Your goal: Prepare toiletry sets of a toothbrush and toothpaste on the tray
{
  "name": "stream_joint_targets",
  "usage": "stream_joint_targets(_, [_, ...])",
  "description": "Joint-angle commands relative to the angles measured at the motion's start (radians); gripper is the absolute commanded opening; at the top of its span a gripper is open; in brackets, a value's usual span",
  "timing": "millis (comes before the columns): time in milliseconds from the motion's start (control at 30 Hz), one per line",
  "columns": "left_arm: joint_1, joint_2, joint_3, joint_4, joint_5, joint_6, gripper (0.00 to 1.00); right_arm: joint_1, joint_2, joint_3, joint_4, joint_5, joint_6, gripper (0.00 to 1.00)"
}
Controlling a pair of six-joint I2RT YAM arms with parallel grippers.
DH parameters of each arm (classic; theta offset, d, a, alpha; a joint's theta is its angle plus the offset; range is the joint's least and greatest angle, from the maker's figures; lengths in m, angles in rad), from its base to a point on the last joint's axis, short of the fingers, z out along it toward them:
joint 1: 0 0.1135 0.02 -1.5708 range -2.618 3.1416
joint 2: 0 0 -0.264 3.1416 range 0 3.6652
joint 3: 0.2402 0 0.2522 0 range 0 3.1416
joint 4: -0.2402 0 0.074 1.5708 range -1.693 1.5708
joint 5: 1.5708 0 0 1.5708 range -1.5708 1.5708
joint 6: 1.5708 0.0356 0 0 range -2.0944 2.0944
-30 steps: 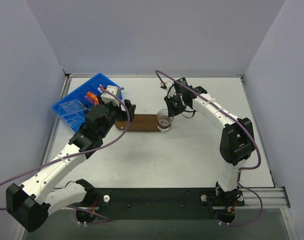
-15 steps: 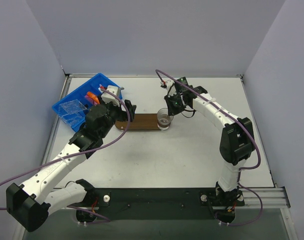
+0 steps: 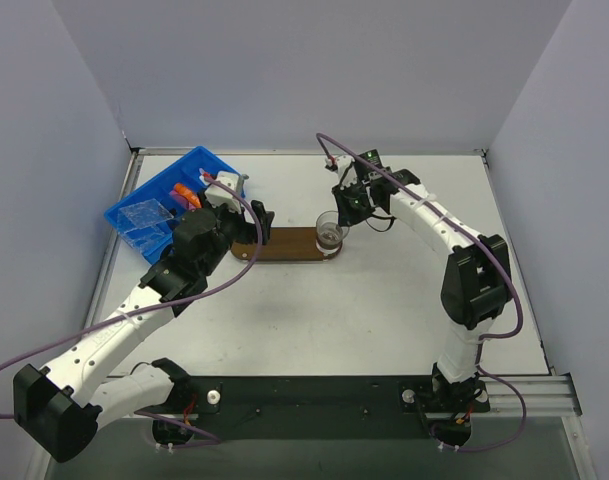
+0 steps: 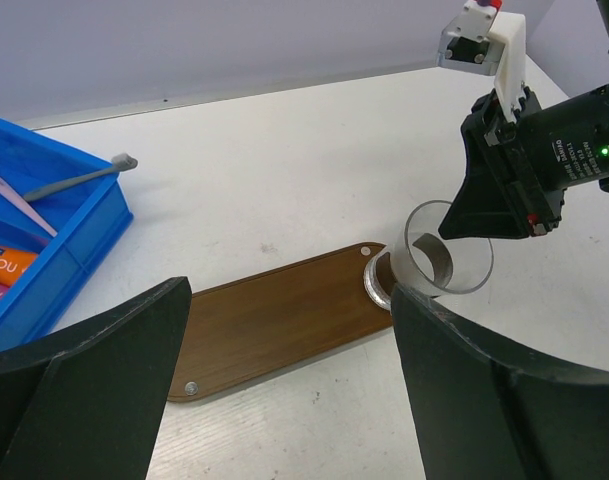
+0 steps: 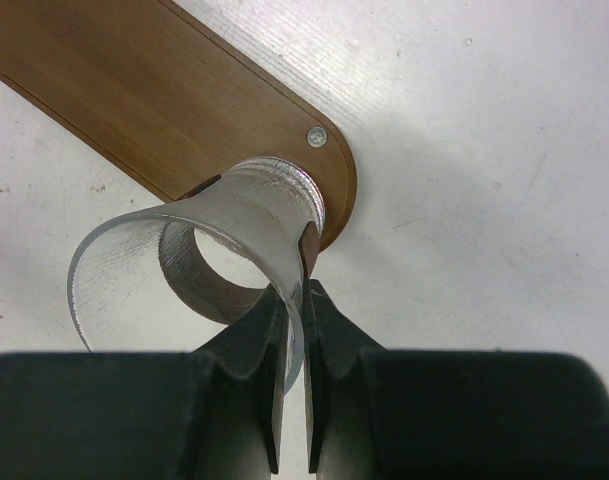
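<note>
A: Right end effector?
B: Narrow, pinching the wall of the clear cup. One finger is inside the rim, one outside. Probably a rim grip because the cup is too broad to span.

A: Where is the cup?
B: At the 3 o'clock end of the tray, base over the rounded end, tipped a little. Can't tell if the base rests on the wood or hangs just above it.

A: Left end effector?
B: Wide apart, holding nothing, hovering over the tray's 9 o'clock end. My guess is it's parked near the blue bin for a pick.

A: Toothpaste?
B: In the bin, about 10 o'clock from the tray on the surface. Beside the orange tube are a pale pink stick and a grey brush leaning over the bin's rim. No set on the tray yet.

A: Anything hidden?
B: The left wrist view cuts off most of the bin, so no count of tubes. From the top, the left arm covers the tray's 9 o'clock end. The cup looks empty, but clear plastic makes that hard to confirm.
</note>
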Motion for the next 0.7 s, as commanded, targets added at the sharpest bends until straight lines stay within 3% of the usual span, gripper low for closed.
stream_joint_targets(0, [-0.005, 0.007, 0.052, 0.012, 0.016, 0.008, 0.92, -0.009, 0.008, 0.068, 0.03, -0.057, -0.005, 0.0])
stream_joint_targets(667, [-0.01, 0.018, 0.058, 0.005, 0.023, 0.005, 0.92, -0.009, 0.053, 0.091, 0.001, -0.029, -0.018, 0.0])
